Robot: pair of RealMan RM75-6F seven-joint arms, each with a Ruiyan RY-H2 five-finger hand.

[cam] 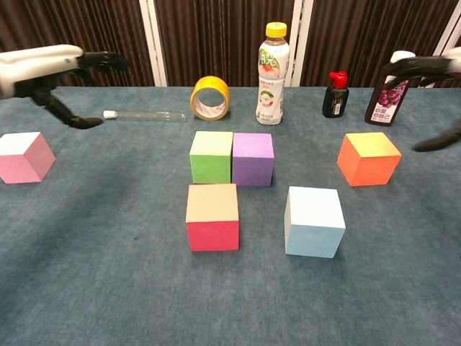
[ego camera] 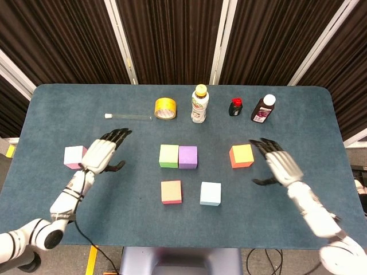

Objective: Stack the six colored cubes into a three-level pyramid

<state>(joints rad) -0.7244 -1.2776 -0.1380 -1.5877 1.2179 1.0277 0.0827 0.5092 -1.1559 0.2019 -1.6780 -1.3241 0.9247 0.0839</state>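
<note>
Six cubes lie flat on the table (ego camera: 298, 109), none stacked yet. At the frame's center, the green cube (ego camera: 168, 156) and purple cube (ego camera: 187, 157) touch side by side — likely the start of the bottom row. Below them sit the red cube (ego camera: 171, 192) and the light blue cube (ego camera: 210, 193), apart from each other. Right of center is the orange cube (ego camera: 241, 155); at far left, the pink cube (ego camera: 75, 156).

Your left hand (ego camera: 102, 153) hovers just beside the pink cube, fingers (ego camera: 118, 134) spread, holding nothing. Your right hand (ego camera: 279, 164) hovers just right of the orange cube, also spread and empty.

You probably need a third base cube next. Take the orange one from opposite faces, keep it level, and set it flush against the purple cube — a gap there would leave the second level unsteady. Avoid nudging the purple and green pair.
</note>
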